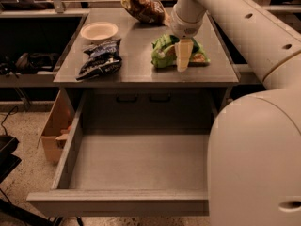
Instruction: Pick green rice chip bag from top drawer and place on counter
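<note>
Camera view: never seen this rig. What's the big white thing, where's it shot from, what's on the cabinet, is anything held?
The big white shape is the robot itself: a mobile base with one arm. There is only one camera, and it looks down past that arm at a grey cabinet. The arm ends in the gripper, which is down at the green rice chip bag lying on the counter. It is open and does not grip the bag. Also on the counter are a white bowl, a dark blue-black bag and, at the back, a brown bag. Below, the top drawer is pulled open toward the camera.
</note>
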Robot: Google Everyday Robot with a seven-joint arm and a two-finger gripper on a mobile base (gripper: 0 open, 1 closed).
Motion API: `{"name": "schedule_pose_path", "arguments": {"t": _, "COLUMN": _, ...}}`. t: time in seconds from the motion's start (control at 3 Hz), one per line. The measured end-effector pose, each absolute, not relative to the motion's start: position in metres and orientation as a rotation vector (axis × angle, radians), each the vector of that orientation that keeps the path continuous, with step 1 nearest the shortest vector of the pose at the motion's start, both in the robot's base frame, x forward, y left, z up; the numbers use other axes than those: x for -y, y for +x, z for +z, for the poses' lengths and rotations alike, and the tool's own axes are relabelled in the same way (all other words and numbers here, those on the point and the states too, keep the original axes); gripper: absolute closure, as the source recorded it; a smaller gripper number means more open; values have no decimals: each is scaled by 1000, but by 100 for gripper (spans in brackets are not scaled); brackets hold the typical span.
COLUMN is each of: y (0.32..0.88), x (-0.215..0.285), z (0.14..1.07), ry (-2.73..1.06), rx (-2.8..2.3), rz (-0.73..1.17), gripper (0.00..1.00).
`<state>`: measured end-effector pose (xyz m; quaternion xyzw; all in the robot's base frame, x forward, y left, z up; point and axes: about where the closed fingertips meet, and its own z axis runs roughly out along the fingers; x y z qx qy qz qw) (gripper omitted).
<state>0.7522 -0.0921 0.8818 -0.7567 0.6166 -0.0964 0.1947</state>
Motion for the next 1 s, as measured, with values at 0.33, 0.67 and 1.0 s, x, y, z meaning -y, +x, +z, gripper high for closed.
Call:
{"name": "schedule_pose_path", "arguments": {"t": 0.33, "y": 733, "x": 90, "z": 918, "ry": -2096, "rx": -1698, "rz": -334, "gripper": 0}}
{"name": "schedule_pose_path", "arguments": {"t": 0.67, "y": 693, "x": 102, "z": 981, "ry": -1949, "rx": -1684, "rz": -500, "gripper": 0}}
{"name": "schedule_pose_path", "arguments": {"t": 1.0, "y": 626, "x": 100, "z": 1045, "ry": -1700, "rx": -1653, "rz": -564, "gripper": 0}}
